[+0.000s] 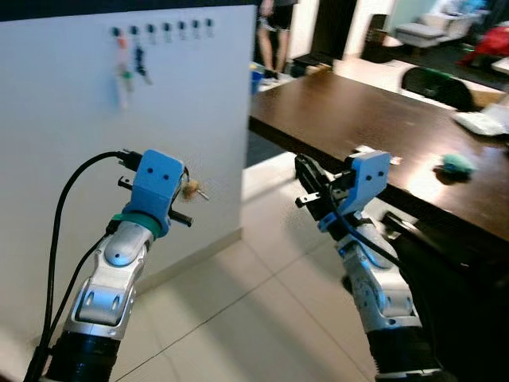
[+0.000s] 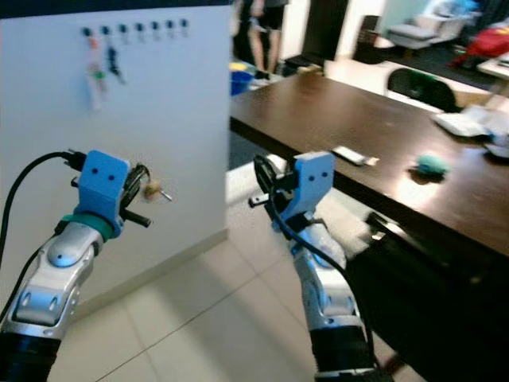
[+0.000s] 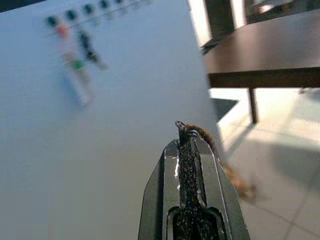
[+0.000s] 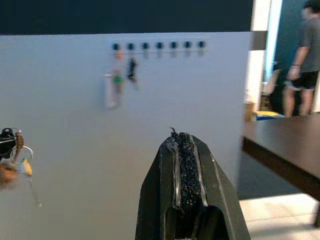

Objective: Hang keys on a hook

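Left eye view has the left pincer (image 1: 184, 193) raised before a white wall (image 1: 71, 119), closed on the keys (image 1: 193, 189), which stick out from its tips toward the wall. Hooks (image 1: 163, 29) run in a row high on that wall, well above the keys; two already carry hanging things. Right pincer (image 1: 306, 185) is held up beside the dark counter (image 1: 382, 135), its fingers pressed together with nothing between them.
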